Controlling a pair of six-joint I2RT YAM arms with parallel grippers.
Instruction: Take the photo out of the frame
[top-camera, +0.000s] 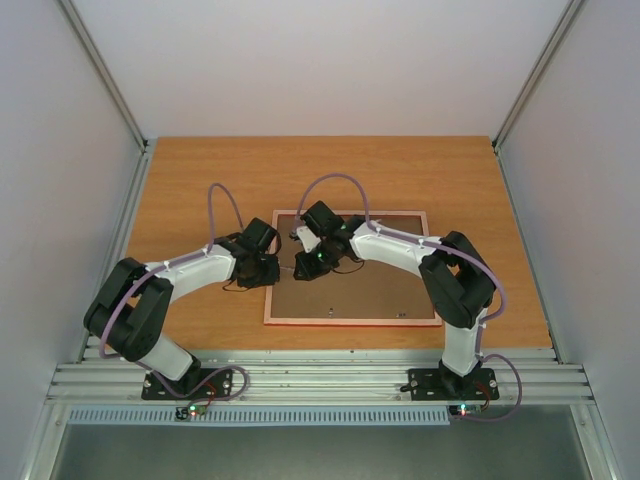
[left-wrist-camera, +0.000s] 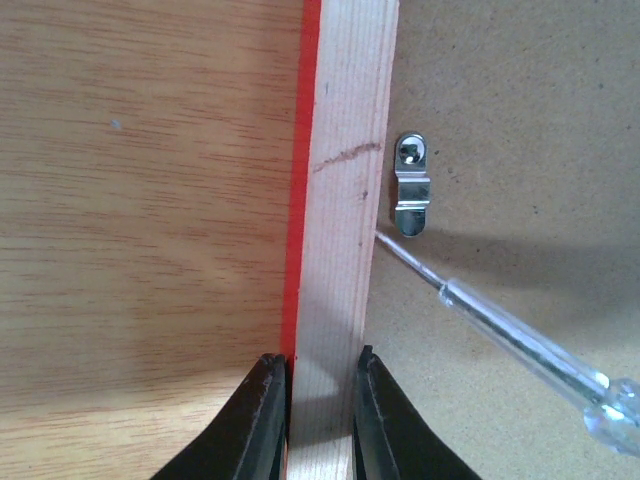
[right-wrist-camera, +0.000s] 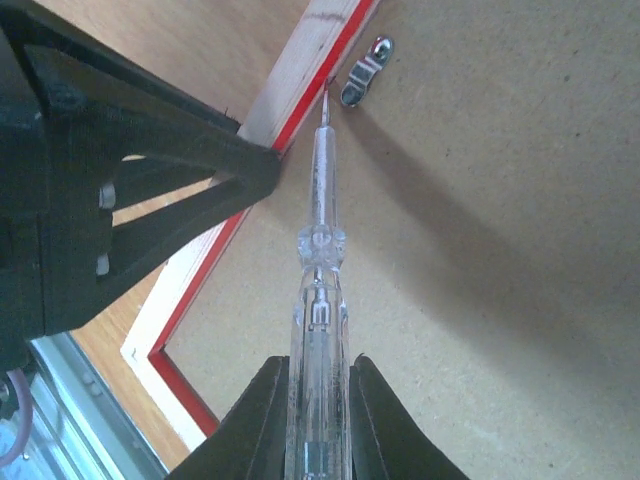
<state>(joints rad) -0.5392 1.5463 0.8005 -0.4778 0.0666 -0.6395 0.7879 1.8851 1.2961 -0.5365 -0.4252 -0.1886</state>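
The frame (top-camera: 350, 321) lies face down mid-counter (top-camera: 200, 180), my left hand (left-wrist-camera: 318, 358) pinching its left rail, my right hand (right-wrist-camera: 318, 365) clamped on a screwdriver (right-wrist-camera: 322, 200) tipped beside the clip (left-wrist-camera: 411, 185). The backing board (top-camera: 375, 290) is not yet off. The photo is unseen, presumably underneath, so I'm barely begun.

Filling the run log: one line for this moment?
frame face down, backing board up | left pincer shut on frame rail | right pincer shut on screwdriver, tip beside metal clip | photo not visible

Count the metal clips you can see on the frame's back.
3: metal clips on the backing board beside the frame, one near the screwdriver tip and two along the front rail. Others may be hidden.
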